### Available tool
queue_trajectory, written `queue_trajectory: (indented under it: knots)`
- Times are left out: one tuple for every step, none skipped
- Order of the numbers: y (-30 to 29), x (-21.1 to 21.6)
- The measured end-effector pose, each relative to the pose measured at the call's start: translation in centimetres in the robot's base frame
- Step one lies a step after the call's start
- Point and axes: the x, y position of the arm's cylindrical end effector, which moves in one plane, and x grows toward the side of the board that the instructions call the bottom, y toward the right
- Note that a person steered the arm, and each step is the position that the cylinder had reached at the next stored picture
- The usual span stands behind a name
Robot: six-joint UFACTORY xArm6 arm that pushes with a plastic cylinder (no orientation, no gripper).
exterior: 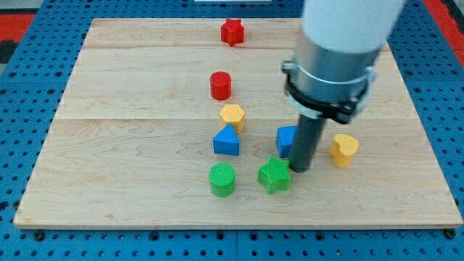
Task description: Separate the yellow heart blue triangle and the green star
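Eight ribbed plastic blocks sit on the pale wooden board (109, 145). My tip (299, 170), a plain rod with no jaws, touches the green star (274, 175) on its right. The yellow heart (344, 149) lies right of the tip; the blue triangle (226, 140) sits left.

A single camera looks steeply down from the near edge over the whole wooden board (130, 145), fairly close.

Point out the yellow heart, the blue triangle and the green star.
yellow heart (344, 148): camera view, middle of its top face.
blue triangle (226, 139): camera view, centre of its top face.
green star (273, 173): camera view, centre of its top face.
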Motion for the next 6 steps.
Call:
queue_trajectory:
  knots:
    - [-1.9,-1.7]
    - [-1.9,-3.5]
    - [1.1,-3.5]
    - [2.2,-5.1]
    - [2.2,-8.2]
    - [5.6,-9.1]
